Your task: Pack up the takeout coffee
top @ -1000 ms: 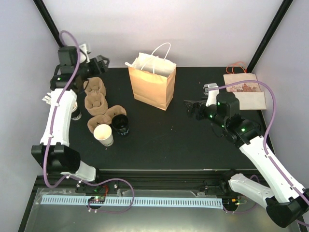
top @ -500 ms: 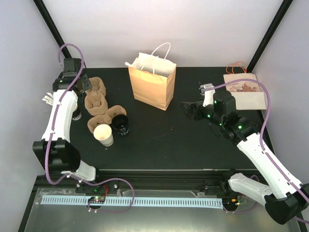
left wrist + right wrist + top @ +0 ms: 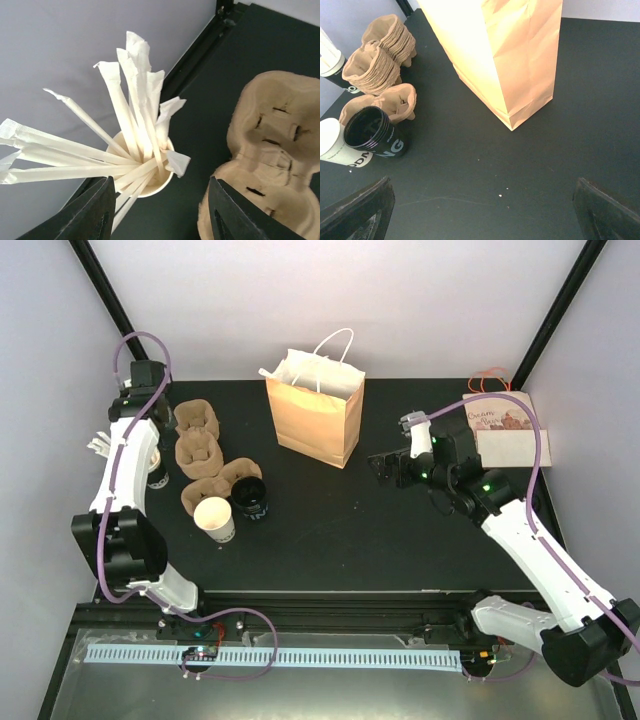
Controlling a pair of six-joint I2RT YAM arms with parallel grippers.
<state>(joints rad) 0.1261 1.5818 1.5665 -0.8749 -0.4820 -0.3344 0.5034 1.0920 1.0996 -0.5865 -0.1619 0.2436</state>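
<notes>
The right pincer [image 3: 385, 468] hangs wide and empty over the table [image 3: 330, 530], just right of the paper bag [image 3: 315, 420], which stands upright and open near the back. At the left lie cardboard trays [image 3: 198, 440], with a white cup [image 3: 214, 517] and a black cup [image 3: 250, 498] side by side at their near end.

From the left wrist, the left pincer [image 3: 162, 217] is part-way apart over a cup of wrapped straws [image 3: 142, 170], gripping nothing that shows.

From the right wrist, the black cup stands lidless, well apart from the bag.

Nothing looks packed yet. The cups, a tray and a straw all seem left to go in.
</notes>
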